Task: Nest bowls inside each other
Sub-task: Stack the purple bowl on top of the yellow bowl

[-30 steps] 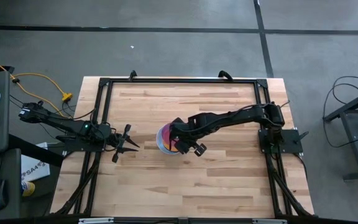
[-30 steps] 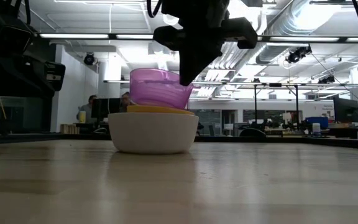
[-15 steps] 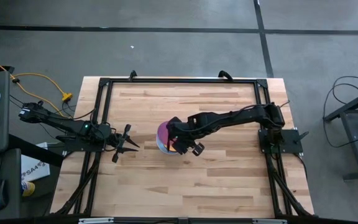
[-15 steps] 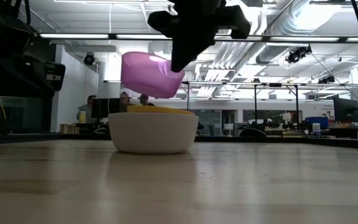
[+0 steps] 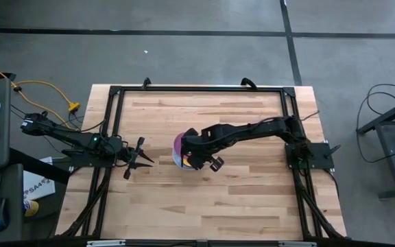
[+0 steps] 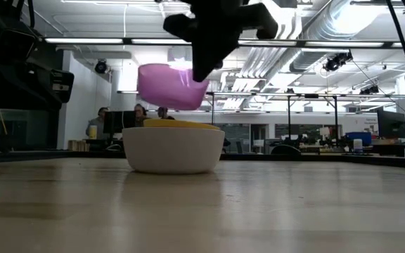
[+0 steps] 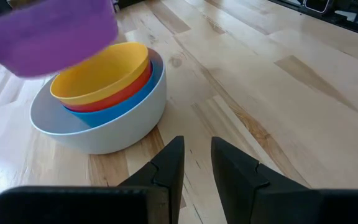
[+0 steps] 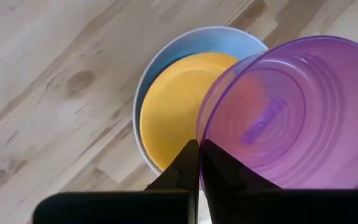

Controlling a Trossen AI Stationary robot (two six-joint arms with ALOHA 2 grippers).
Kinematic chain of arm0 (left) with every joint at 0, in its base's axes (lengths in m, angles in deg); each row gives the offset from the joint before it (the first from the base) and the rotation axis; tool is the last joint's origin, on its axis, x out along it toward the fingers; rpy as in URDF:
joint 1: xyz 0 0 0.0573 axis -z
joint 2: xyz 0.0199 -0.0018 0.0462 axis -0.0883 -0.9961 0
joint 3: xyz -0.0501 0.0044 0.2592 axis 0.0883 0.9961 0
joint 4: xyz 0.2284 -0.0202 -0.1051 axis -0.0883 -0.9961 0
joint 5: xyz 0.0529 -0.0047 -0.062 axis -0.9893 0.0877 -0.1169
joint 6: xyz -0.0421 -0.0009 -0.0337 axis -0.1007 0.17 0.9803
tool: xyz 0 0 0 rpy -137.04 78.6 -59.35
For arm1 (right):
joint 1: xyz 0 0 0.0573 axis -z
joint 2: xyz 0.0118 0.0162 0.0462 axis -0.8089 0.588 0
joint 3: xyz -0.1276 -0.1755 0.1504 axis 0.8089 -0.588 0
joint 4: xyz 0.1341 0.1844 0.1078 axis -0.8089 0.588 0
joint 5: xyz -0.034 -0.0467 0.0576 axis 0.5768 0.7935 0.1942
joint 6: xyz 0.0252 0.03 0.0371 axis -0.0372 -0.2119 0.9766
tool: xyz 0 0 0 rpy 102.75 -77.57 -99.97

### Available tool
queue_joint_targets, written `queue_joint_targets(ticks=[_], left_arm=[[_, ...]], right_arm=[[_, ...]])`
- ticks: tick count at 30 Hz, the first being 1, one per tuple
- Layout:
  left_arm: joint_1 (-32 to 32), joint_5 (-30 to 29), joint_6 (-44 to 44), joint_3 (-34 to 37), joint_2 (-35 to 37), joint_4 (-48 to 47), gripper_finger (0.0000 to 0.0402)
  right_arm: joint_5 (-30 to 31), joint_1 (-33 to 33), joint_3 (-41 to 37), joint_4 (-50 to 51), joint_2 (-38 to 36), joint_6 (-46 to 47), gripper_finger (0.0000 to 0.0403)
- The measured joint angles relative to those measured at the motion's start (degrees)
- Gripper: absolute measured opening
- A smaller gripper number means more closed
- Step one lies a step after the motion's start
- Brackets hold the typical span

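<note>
The purple bowl [image 6: 171, 86], pinched at its rim by the right gripper [image 6: 204, 67], has been lifted off the stack [image 6: 174, 148] and tilted, so nesting is unfinished; the left gripper [image 5: 140, 156] is kept idle, slightly open

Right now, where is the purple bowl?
The purple bowl hangs in the air, pinched at its rim by the right gripper, just above the stack of yellow bowl and others in the white bowl mid-table.

Right arm [image 5: 252, 130] is covering most of the nested stack from above; purple bowl [image 7: 48, 31] is blurring and running off the left wrist view's edge; red-pink bowl [image 7: 126, 88] is showing only its rim.
</note>
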Motion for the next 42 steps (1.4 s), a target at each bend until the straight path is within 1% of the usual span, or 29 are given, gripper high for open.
queue_joint_targets(ticks=[4,9,15,31,38,42], left_arm=[[0.0,0.0,-0.01,-0.01,0.0,0.02,0.0081],[0.0,0.0,0.0,-0.01,0.0,0.01,0.0081],[0.0,0.0,0.01,0.01,0.0,0.02,0.0081],[0.0,0.0,0.01,0.01,0.0,0.0,0.0081],[0.0,0.0,0.01,0.0,0.0,0.02,0.0081],[0.0,0.0,0.01,-0.01,0.0,0.02,0.0081]], right_arm=[[-0.05,-0.01,0.17,1.53,-0.42,3.31,0.0003],[-3.77,-0.48,0.09,4.01,-0.34,7.55,0.0003],[-4.95,-1.09,0.04,3.84,0.7,9.14,0.0003],[-5.9,-0.42,0.0,1.54,4.38,9.07,0.0003],[-5.89,0.19,0.0,1.13,4.39,8.63,0.0004],[-6.84,0.63,0.0,1.69,4.39,8.61,0.0004]])
